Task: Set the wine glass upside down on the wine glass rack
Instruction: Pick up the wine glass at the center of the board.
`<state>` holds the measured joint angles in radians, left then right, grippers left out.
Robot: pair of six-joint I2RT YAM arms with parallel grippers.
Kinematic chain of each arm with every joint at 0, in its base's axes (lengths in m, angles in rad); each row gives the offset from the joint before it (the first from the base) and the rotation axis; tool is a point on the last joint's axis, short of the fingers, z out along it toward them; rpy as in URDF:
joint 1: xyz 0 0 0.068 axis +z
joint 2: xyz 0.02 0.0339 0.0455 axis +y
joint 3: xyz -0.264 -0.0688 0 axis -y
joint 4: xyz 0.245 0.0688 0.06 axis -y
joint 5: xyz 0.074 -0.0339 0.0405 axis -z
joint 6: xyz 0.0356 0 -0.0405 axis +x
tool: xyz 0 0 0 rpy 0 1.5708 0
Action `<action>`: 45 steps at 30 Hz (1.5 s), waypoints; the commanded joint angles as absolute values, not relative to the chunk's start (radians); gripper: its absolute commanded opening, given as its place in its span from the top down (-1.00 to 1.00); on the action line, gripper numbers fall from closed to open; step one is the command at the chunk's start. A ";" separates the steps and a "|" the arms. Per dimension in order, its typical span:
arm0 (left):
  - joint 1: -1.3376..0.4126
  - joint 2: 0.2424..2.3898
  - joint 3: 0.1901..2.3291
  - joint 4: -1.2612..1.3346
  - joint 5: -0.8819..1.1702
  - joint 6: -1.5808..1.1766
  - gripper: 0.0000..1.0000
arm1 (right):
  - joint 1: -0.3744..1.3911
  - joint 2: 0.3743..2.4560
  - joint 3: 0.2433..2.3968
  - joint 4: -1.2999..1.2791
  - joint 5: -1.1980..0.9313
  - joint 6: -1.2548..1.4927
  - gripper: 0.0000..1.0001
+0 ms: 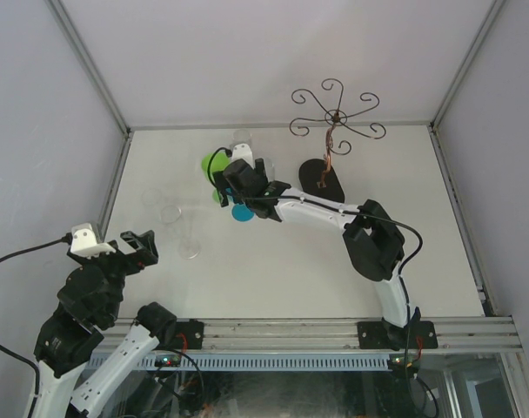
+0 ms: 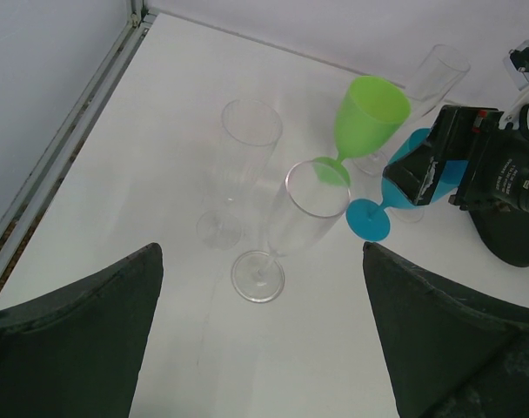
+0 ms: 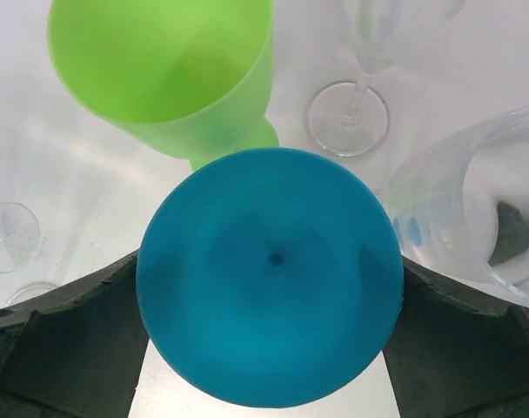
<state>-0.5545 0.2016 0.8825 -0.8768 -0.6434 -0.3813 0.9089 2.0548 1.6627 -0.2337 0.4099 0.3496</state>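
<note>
A blue wine glass (image 3: 269, 279) stands upright on the white table, its foot (image 2: 369, 219) flat on the surface. My right gripper (image 1: 240, 186) hangs over it, and its dark fingers (image 3: 64, 331) flank the bowl on both sides, close against it; the jaws are open wide and the glass is not lifted. The wine glass rack (image 1: 334, 117), a thin brown wire stand with curled arms on a black base (image 1: 322, 178), rises at the back, right of the gripper. My left gripper (image 1: 138, 248) hovers open at the near left with nothing between its fingers.
A green wine glass (image 2: 371, 113) stands just behind the blue one, almost touching it. Two clear flutes (image 2: 317, 187) (image 2: 251, 122) stand to the left, and another clear glass (image 2: 438, 74) behind. A metal rail (image 1: 117, 187) and grey walls border the table.
</note>
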 commanded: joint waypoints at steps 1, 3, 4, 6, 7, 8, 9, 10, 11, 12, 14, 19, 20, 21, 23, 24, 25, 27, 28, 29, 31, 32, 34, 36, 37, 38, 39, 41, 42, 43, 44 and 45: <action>-0.542 0.201 0.863 -0.833 -0.643 -0.372 -0.99 | 0.905 2.056 1.701 -0.188 0.421 0.316 -0.83; -0.539 0.200 0.861 -0.832 -0.643 -0.372 -0.99 | 0.911 2.048 1.693 -0.188 0.430 0.306 -0.79; -0.537 0.198 0.862 -0.833 -0.645 -0.373 -0.99 | 0.915 2.043 1.687 -0.187 0.437 0.300 -0.77; -0.536 0.194 0.862 -0.833 -0.649 -0.372 -0.99 | 0.925 2.018 1.667 -0.181 0.452 0.287 -0.73; -0.536 0.191 0.861 -0.833 -0.652 -0.373 -0.99 | 0.931 2.004 1.653 -0.176 0.455 0.280 -0.71; -0.536 0.188 0.861 -0.833 -0.655 -0.373 -0.99 | 0.936 1.988 1.638 -0.172 0.456 0.272 -0.69; -0.537 0.184 0.861 -0.833 -0.658 -0.374 -0.99 | 0.940 1.972 1.621 -0.168 0.457 0.270 -0.68; -0.537 0.180 0.862 -0.833 -0.659 -0.374 -0.99 | 0.944 1.952 1.603 -0.163 0.458 0.269 -0.67; -0.536 0.176 0.863 -0.833 -0.661 -0.374 -0.99 | 0.947 1.931 1.584 -0.158 0.453 0.267 -0.65; -0.536 0.171 0.864 -0.833 -0.661 -0.374 -0.99 | 0.950 1.911 1.565 -0.155 0.450 0.267 -0.63; -0.537 0.164 0.872 -0.832 -0.660 -0.373 -0.99 | 0.957 1.869 1.526 -0.158 0.436 0.268 -0.60; -0.537 0.156 0.906 -0.843 -0.650 -0.369 -0.99 | 0.985 1.753 1.428 -0.169 0.400 0.278 -0.59; -0.537 0.157 0.914 -0.845 -0.643 -0.365 -0.99 | 0.992 1.726 1.406 -0.175 0.400 0.283 -0.58; -0.536 0.159 0.920 -0.846 -0.634 -0.359 -0.99 | 1.000 1.695 1.382 -0.176 0.398 0.287 -0.58; -0.537 0.167 0.938 -0.852 -0.623 -0.352 -0.99 | 1.013 1.632 1.330 -0.177 0.389 0.297 -0.57; -0.537 0.173 0.946 -0.857 -0.613 -0.346 -0.99 | 1.018 1.588 1.308 -0.181 0.380 0.303 -0.57; -0.536 0.175 0.954 -0.857 -0.598 -0.335 -0.99 | 1.024 1.559 1.288 -0.187 0.372 0.308 -0.57; -0.537 0.176 0.968 -0.856 -0.569 -0.321 -0.99 | 1.037 1.499 1.254 -0.204 0.364 0.316 -0.56; -0.536 0.178 0.976 -0.857 -0.564 -0.323 -0.99 | 1.048 1.469 1.240 -0.210 0.363 0.317 -0.56; -0.536 0.178 0.986 -0.857 -0.558 -0.327 -0.99 | 1.053 1.442 1.237 -0.219 0.365 0.318 -0.56; -0.536 0.181 1.004 -0.860 -0.547 -0.339 -0.99 | 1.069 1.390 1.192 -0.231 0.356 0.323 -0.56; -0.536 0.183 1.017 -0.869 -0.547 -0.349 -0.99 | 1.073 1.369 1.179 -0.235 0.352 0.330 -0.56; -0.536 0.190 1.042 -0.879 -0.516 -0.353 -0.99 | 1.077 1.316 1.153 -0.242 0.338 0.343 -0.56; -0.537 0.199 1.064 -0.887 -0.489 -0.353 -0.99 | 1.078 1.263 1.124 -0.239 0.324 0.358 -0.56; -0.537 0.205 1.071 -0.888 -0.474 -0.349 -0.99 | 1.079 1.237 1.110 -0.236 0.317 0.363 -0.56; -0.536 0.211 1.079 -0.889 -0.464 -0.346 -0.99 | 1.079 1.213 1.097 -0.232 0.309 0.368 -0.56; -0.536 0.215 1.084 -0.889 -0.458 -0.346 -0.99 | 1.081 1.190 1.088 -0.231 0.303 0.372 -0.56; -0.536 0.226 1.090 -0.880 -0.438 -0.346 -0.99 | 1.082 1.155 1.073 -0.231 0.287 0.376 -0.55; -0.536 0.232 1.090 -0.873 -0.429 -0.346 -0.99 | 1.082 1.140 1.069 -0.233 0.283 0.378 -0.56; -0.536 0.243 1.093 -0.869 -0.423 -0.347 -0.99 | 1.082 1.126 1.065 -0.235 0.278 0.381 -0.55; -0.536 0.256 1.098 -0.871 -0.419 -0.346 -0.99 | 1.082 1.112 1.061 -0.237 0.273 0.385 -0.56; -0.535 0.275 1.106 -0.872 -0.411 -0.344 -0.99 | 1.082 1.106 1.057 -0.239 0.271 0.387 -0.56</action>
